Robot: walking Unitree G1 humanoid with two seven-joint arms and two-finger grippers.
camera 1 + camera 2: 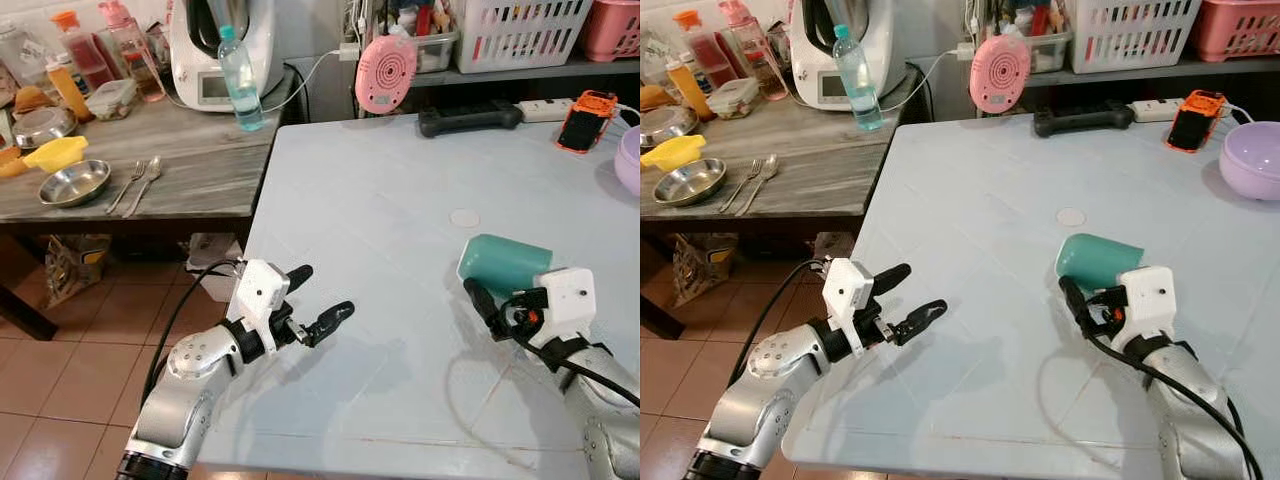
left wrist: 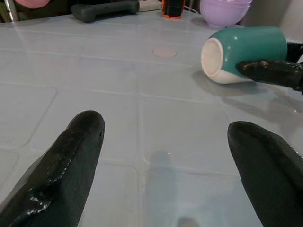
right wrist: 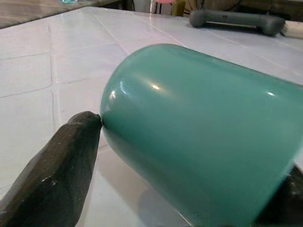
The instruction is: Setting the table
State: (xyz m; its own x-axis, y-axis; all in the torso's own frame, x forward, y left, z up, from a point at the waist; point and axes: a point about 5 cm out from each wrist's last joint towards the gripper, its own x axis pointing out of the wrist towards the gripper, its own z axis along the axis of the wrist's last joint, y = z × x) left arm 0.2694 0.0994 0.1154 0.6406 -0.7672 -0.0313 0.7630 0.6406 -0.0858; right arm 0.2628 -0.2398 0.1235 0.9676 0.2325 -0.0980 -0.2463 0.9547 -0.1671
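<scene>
pale table bears tipped teal cup between right gripper jaws.

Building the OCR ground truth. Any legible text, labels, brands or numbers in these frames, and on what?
None legible.
Water bottle label: too blurred to read.
White kitchen machine display panel: too small to read.
Sauce bottles: labels unreadable.
Teal cup, in the right hand: no print visible.
</scene>
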